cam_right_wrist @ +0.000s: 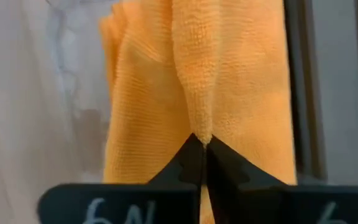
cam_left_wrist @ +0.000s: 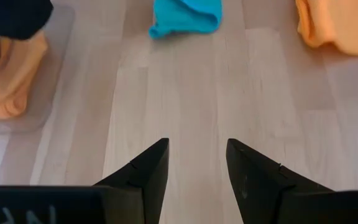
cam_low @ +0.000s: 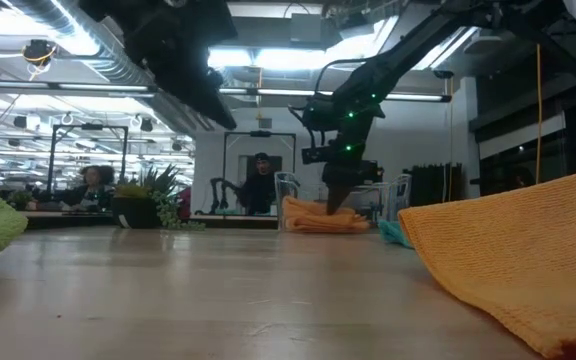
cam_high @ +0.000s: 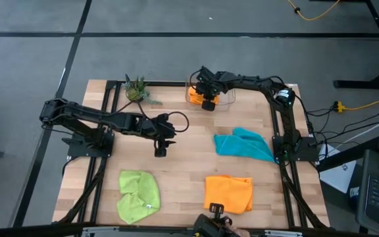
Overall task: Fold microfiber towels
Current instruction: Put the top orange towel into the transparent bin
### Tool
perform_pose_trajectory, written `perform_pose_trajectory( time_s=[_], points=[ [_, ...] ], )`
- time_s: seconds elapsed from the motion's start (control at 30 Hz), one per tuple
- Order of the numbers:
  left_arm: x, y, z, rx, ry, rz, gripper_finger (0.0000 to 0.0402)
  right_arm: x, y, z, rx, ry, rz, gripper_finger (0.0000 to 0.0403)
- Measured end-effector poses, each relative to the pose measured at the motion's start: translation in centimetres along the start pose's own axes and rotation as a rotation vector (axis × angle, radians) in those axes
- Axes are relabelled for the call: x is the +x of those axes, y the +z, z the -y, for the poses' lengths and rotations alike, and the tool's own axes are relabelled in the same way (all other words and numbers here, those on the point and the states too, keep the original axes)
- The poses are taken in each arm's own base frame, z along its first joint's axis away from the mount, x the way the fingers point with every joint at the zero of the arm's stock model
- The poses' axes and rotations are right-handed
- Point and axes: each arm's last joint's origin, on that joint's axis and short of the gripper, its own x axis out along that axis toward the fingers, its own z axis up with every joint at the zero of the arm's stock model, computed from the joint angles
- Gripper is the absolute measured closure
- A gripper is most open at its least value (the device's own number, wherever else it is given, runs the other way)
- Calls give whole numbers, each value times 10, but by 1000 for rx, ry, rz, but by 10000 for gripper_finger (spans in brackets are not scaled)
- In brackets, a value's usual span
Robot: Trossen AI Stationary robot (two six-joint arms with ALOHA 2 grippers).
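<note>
Four towels show in the high view. One orange towel sits in the clear bin at top middle, half hidden by the right gripper, jaws pinched on its fold. The left gripper hangs mid-table, jaws apart, holding nothing. The green towel, second orange towel and blue towel lie lower.

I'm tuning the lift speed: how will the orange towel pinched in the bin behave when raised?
Probably floppy: the orange towel bunches into a ridge where the right gripper pinches it. Likely light and drapey; it may drag on the clear bin.

Right gripper on far orange towel
</note>
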Motion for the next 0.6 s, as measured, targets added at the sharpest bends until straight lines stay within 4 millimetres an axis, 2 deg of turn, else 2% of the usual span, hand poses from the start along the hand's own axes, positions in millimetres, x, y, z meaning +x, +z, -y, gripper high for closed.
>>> perform_pose_trajectory(
  time_s=[0.23, 0.37, 0.5, 0.6],
  points=[
    [13, -27, 2, 4, -1, -43, 247, -24, -1, 0, -12, -51, -24, 397],
    [16, -33, 3, 4, -1, -45, 247, -40, -4, -1, -42, -11, -36, 397],
    [16, -30, 3, 1, 0, -24, 247, -35, -13, -7, -74, 67, -87, 394],
    [16, -28, 3, -1, 0, -4, 247, -30, -14, -8, -73, 66, -79, 371]
  ],
)
